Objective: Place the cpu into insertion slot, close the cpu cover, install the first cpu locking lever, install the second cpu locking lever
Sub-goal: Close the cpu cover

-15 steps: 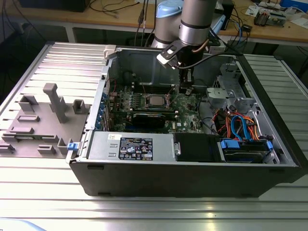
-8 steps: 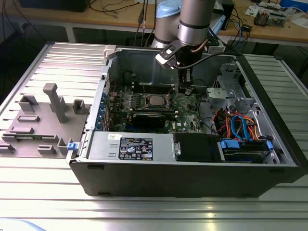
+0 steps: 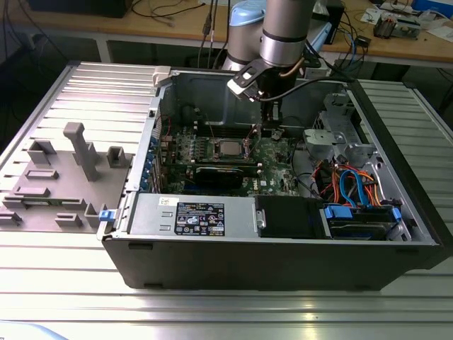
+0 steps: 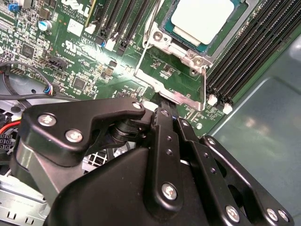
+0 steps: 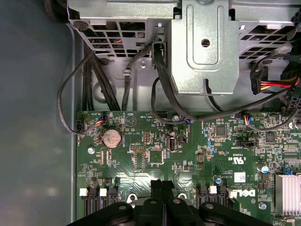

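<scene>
The cpu (image 4: 202, 19), silver-topped with a thin green rim, lies flat in the insertion slot (image 4: 169, 92) on the green motherboard; it also shows mid-board (image 3: 225, 148) in the exterior view. The cpu cover (image 4: 162, 37) stands open as a silvery frame beside the chip. A thin wire lever (image 4: 143, 52) runs along the socket's side. My gripper (image 4: 165, 106) is shut, its black fingertips right at the socket's silvery outer edge, with nothing visibly held. Its fingertips (image 5: 157, 186) hover just above the board, and in the exterior view the gripper (image 3: 269, 127) hangs to the cpu's right.
Long black memory slots (image 4: 249, 56) flank the socket. A black graphics card (image 3: 223, 173) lies in front of it. The power supply (image 3: 202, 216), a metal drive cage (image 3: 340, 134) and loose cables (image 3: 350, 188) crowd the case. Grey fixtures (image 3: 78, 152) stand on the table at the exterior view's left.
</scene>
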You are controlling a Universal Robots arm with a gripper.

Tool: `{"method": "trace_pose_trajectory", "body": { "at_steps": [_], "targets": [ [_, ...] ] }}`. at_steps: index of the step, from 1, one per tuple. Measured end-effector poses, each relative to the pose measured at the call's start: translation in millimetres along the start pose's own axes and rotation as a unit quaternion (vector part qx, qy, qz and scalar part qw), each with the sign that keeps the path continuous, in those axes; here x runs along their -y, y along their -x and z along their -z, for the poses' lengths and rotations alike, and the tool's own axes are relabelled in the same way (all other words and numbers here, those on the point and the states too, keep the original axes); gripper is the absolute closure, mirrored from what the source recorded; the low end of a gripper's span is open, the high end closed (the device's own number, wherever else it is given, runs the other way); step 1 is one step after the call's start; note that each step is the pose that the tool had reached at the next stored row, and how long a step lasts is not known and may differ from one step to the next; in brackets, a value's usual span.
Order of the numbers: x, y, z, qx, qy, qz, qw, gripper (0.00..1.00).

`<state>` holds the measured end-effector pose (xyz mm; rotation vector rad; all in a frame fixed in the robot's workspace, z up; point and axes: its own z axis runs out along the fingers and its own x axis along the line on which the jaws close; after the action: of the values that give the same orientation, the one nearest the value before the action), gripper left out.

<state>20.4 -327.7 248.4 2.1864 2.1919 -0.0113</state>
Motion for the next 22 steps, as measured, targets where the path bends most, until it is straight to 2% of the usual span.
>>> {"method": "trace_pose_trajectory", "body": {
  "at_steps": [22],
  "targets": [
    [9.5,0.0,0.3,0.0,0.0,0.0,1.0,0.89]
  ]
}}
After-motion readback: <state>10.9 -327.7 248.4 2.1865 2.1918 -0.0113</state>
